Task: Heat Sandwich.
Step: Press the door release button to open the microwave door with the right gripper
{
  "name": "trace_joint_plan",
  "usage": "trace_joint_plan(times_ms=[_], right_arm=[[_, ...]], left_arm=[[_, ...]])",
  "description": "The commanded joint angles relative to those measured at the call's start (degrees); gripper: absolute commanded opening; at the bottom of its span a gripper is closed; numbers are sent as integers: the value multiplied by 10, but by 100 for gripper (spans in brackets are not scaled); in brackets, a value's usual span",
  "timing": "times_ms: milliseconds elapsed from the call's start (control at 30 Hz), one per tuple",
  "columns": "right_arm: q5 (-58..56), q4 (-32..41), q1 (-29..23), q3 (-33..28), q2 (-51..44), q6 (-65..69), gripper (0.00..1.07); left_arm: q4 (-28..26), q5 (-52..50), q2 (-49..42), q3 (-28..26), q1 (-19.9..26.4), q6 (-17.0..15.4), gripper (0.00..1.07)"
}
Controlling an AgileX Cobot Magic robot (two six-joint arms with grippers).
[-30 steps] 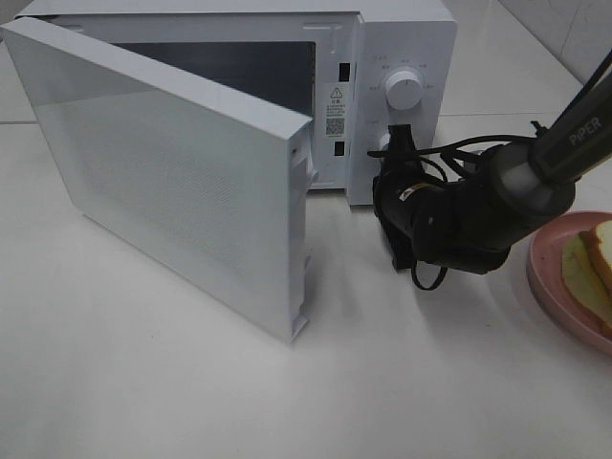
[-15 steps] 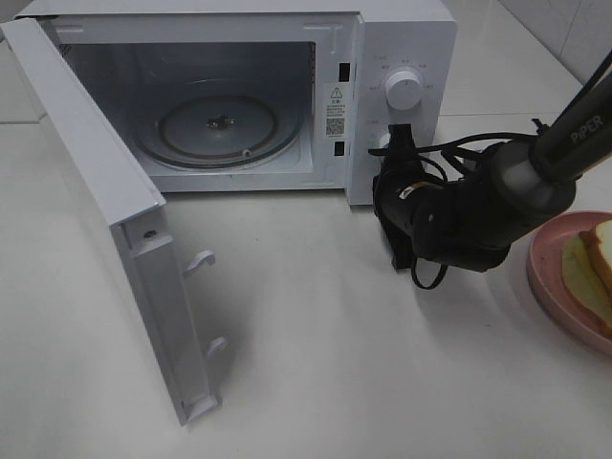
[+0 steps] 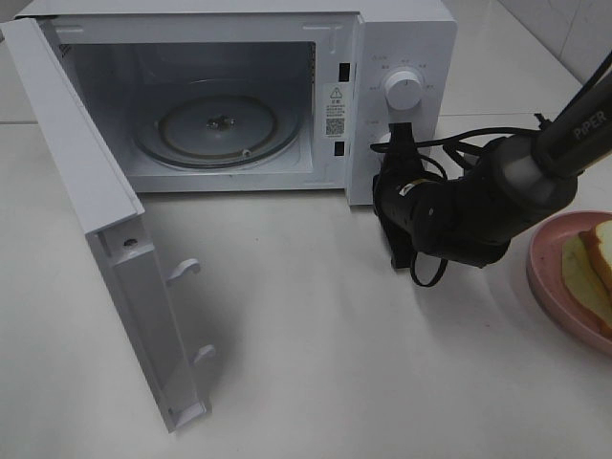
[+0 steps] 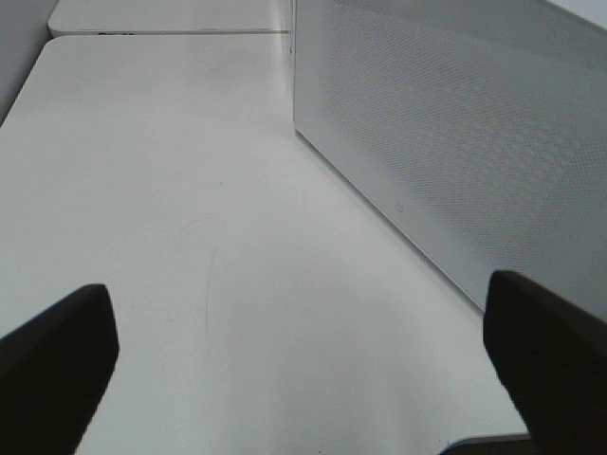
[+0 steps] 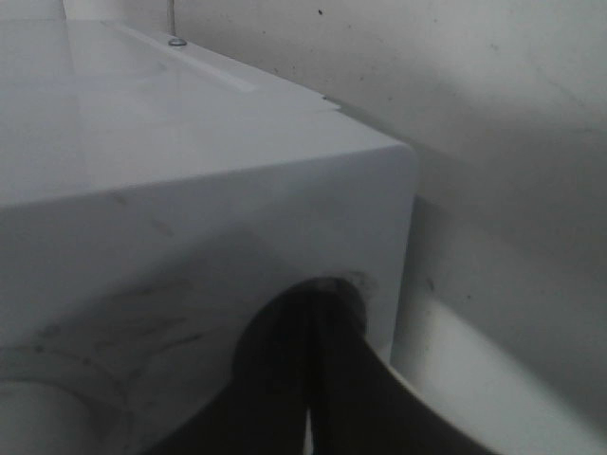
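microwave [image 3: 406, 38] at the back of a white tabletop [image 3: 325, 344]. its door [image 3: 81, 158] stands wide open to the left, inner edge toward the camera, two latch hooks [image 3: 184, 271] showing on it. the cavity is open to view, with a glass turntable [image 3: 218, 129] flat on its floor. right claw [image 3: 395, 136] is closed, fingers pressed together and gripping nothing, tips against the lower part of the control panel just under the round knob [image 3: 403, 91]. in the right wrist view the closed fingers [image 5: 275, 379] meet a dark round recess in the white panel face; cannot tell what the recess is. the black right arm [image 3: 478, 210] comes in from the right edge, cables looped about its wrist. left claw [image 4: 296, 284] is wide, holding nothing, and is seen only in its own wrist view: two dark fingertips [image 4: 57, 365] well apart, high over bare tabletop, with the door's perforated outer face just beside them. the sandwich [image 3: 588, 277] lies on a pink plate [image 3: 535, 273] at the right edge of the tabletop, partly cut off by the frame. it is outside the microwave and well apart from it, with the right arm between the two. pale bread with a brown crust; filling too small to make out. neither claw touches sandwich or plate.
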State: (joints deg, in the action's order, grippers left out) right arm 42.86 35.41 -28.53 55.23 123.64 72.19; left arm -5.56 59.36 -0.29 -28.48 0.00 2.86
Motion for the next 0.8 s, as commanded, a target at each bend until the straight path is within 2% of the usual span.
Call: trace_joint_plan(times_ms=[33,300,733,800], right_arm=[[123,-52,17,61,-5,-13,0],[105,-52,17,55,-10,-17,1],[68,-47,-11,-38,-41,-2,1],[34,-49,-16,-60,-61,-7,1]], left_arm=[[-3,-4,-15,2,-2,-1,105],[-3,-4,-15,2,-2,-1,105],[-3,-4,-15,2,-2,-1,105],[-3,-4,-15,2,-2,-1,105]])
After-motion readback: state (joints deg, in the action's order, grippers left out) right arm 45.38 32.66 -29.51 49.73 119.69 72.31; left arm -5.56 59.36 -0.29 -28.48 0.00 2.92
